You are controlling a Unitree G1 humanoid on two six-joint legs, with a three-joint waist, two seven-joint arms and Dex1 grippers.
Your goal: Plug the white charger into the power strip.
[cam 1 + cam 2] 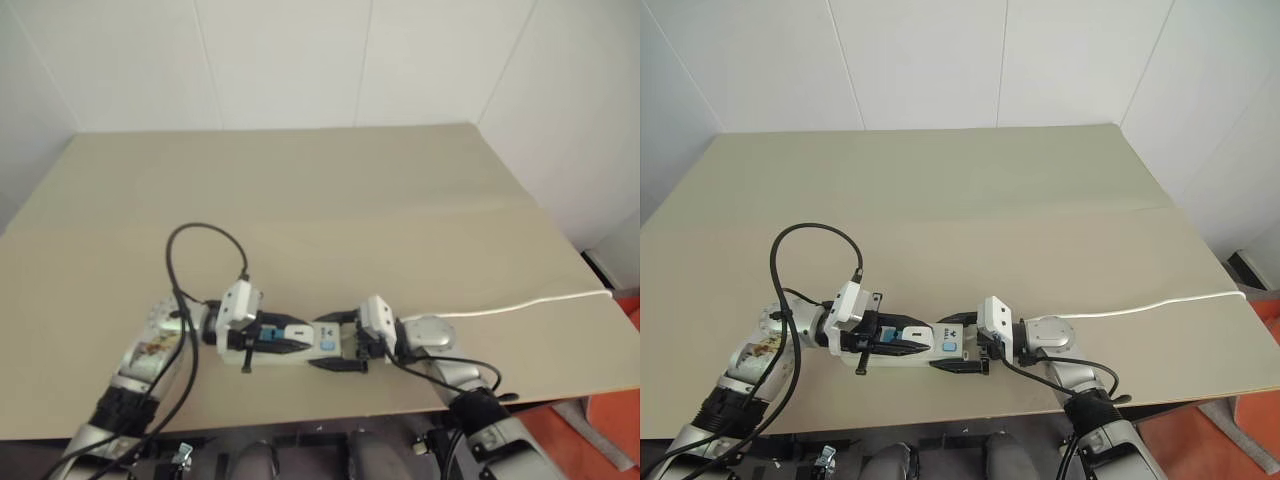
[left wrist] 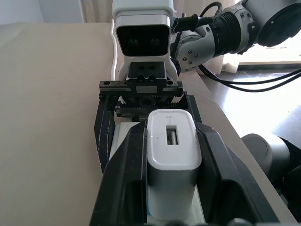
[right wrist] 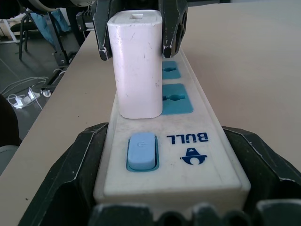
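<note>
White tiled walls behind; one beige tabletop (image 1: pixel 330 200) fills most of the head views.

Left gripper (image 2: pixel 171 155): two black fingers (image 2: pixel 124 179) clamped tight on the flanks of one small white boxy charger (image 2: pixel 171 153), which shows a slot in its upper face. In the right wrist view the charger (image 3: pixel 137 66) stands upright with its base against the long white power strip (image 3: pixel 174 155), on the socket place next to the switch. Prongs hidden under it; cannot tell how deep it is seated.

Right gripper (image 3: pixel 174 197): two black fingers (image 3: pixel 70 165) spread wide, one on each long side of the strip's switch end, holding it. The fingers are cut off at the frame's lower edge.

Power strip lies near the table's front edge, between the two grippers (image 1: pixel 300 345). Counted on it: one light-blue switch (image 3: pixel 141 150), two blue socket faces (image 3: pixel 176 99) in sight past the charger, one blue "BULL" logo (image 3: pixel 188 138). Its far end is hidden behind the left gripper.

One thin white cord (image 1: pixel 520 303) runs across the table toward its right edge; its join to the strip is covered by the right wrist. One black cable (image 1: pixel 200 250) loops above the left arm.
</note>
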